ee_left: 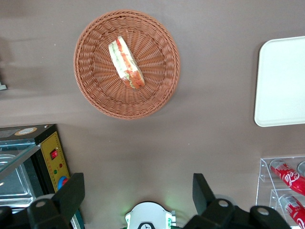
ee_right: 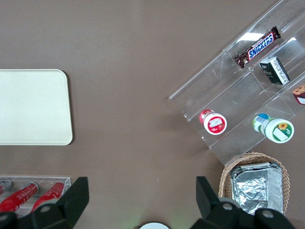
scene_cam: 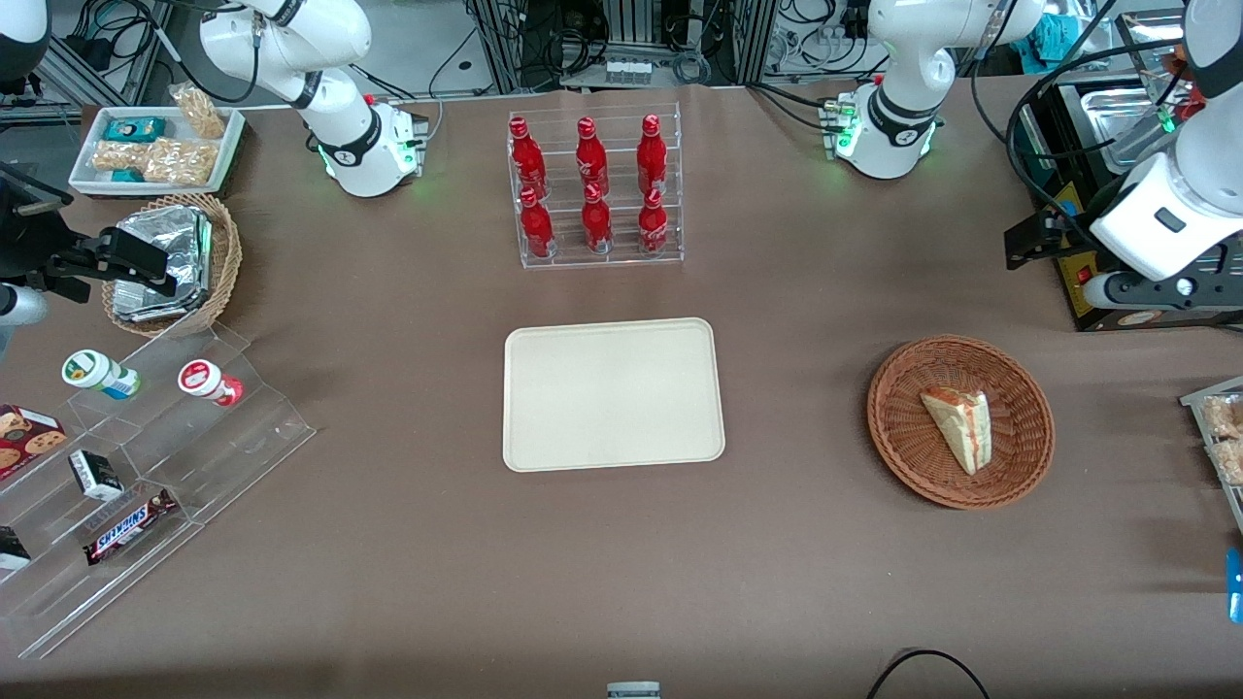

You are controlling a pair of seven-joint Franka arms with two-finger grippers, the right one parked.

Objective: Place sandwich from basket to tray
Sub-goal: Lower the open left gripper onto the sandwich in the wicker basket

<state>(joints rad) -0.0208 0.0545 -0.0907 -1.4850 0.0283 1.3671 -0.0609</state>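
The sandwich (scene_cam: pixel 959 427) (ee_left: pixel 126 63), a pale bread wedge with red and green filling, lies in the shallow reddish-brown wicker basket (scene_cam: pixel 1020 427) (ee_left: pixel 157 71) toward the working arm's end of the table. The cream tray (scene_cam: pixel 612 393) (ee_left: pixel 283 81) (ee_right: pixel 28 107) sits bare at mid-table. My left gripper (scene_cam: pixel 1034 241) (ee_left: pixel 137 193) hangs high above the table, farther from the front camera than the basket and well apart from it. Its black fingers (ee_left: pixel 71 195) stand wide open with nothing between them.
A clear rack of red bottles (scene_cam: pixel 594 184) (ee_left: pixel 286 174) stands farther from the front camera than the tray. A black appliance with a red switch (scene_cam: pixel 1078 272) (ee_left: pixel 52 157) sits beside the gripper. Acrylic snack steps (scene_cam: pixel 146 456), a tan basket of foil packets (scene_cam: pixel 175 262) and a white snack tray (scene_cam: pixel 155 146) lie toward the parked arm's end.
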